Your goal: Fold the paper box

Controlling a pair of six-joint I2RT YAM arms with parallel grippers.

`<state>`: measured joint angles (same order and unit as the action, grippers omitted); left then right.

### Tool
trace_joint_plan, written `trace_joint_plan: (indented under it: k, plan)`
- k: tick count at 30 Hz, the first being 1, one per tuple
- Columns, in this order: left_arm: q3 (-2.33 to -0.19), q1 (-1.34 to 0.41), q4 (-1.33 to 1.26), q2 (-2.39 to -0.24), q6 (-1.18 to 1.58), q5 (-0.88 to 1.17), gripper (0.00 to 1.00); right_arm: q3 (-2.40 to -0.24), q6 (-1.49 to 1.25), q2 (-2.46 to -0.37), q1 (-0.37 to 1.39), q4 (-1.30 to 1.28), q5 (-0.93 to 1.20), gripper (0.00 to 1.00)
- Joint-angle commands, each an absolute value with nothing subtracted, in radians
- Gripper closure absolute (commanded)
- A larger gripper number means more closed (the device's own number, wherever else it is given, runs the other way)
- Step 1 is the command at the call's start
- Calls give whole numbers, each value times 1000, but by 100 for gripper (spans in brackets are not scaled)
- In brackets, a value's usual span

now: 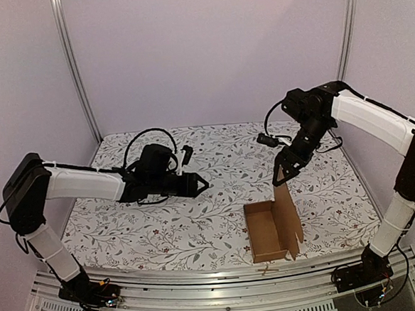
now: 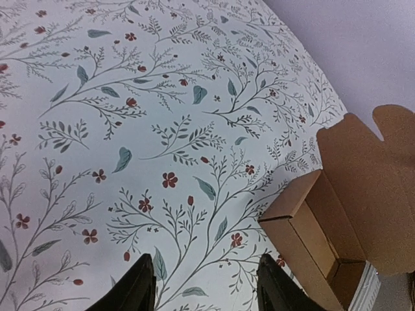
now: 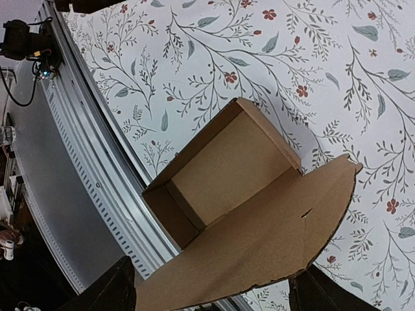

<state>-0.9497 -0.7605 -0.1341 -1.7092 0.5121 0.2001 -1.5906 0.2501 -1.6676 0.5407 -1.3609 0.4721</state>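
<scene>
Paper box [image 1: 266,231] sat at the front edge of the desk [image 1: 198,227]. Tray walls were up; lid [image 1: 289,208] stood upright, closing left. Right gripper [image 1: 283,176] was spread wide over the lid, holding nothing; left gripper [image 1: 201,184] gaped empty, well apart.

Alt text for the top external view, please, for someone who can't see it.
A brown paper box sits open near the front edge of a floral tablecloth, its lid flap standing upright. The right end effector hangs open at the flap's top edge; the left end effector hovers open over the cloth, well left of the box.
</scene>
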Motion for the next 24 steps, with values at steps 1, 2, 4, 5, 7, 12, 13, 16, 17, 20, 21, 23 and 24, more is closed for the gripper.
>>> trace_joint_plan:
  k: [1,2,4,5,7,12,13,16,17,20,21,23,24]
  plan:
    - [-843,-765,-154,-1573,476,129,46,-1821,287,-1846,631,-1481,537,22]
    - [-811,-765,-178,-1539,464,117,45,-1895,304,-1904,653,-1499,539,23]
    - [-746,-765,-224,-1473,436,91,44,-2039,338,-2022,691,-1541,555,23]
    - [-717,-765,-238,-1440,422,87,42,-2109,353,-2077,708,-1563,563,24]
    - [-679,-765,-247,-1383,389,98,40,-2217,371,-2166,725,-1603,574,25]
    - [-642,-767,-270,-1326,314,154,39,-2264,430,-2145,717,-1557,440,25]
    - [-637,-767,-282,-1331,301,171,39,-2247,435,-2119,711,-1534,419,25]
    - [-655,-767,-312,-1382,258,204,38,-2157,450,-2001,687,-1459,387,24]
    - [-666,-767,-326,-1408,242,211,38,-2119,453,-1972,681,-1439,375,24]
    - [-711,-767,-387,-1502,193,242,38,-1979,461,-1867,679,-1375,318,24]
    - [-731,-767,-405,-1545,177,253,38,-1939,460,-1837,678,-1367,312,23]
    - [-773,-765,-444,-1611,151,279,37,-1866,450,-1815,678,-1364,297,24]
    - [-797,-765,-453,-1641,142,300,37,-1847,439,-1811,678,-1366,288,25]
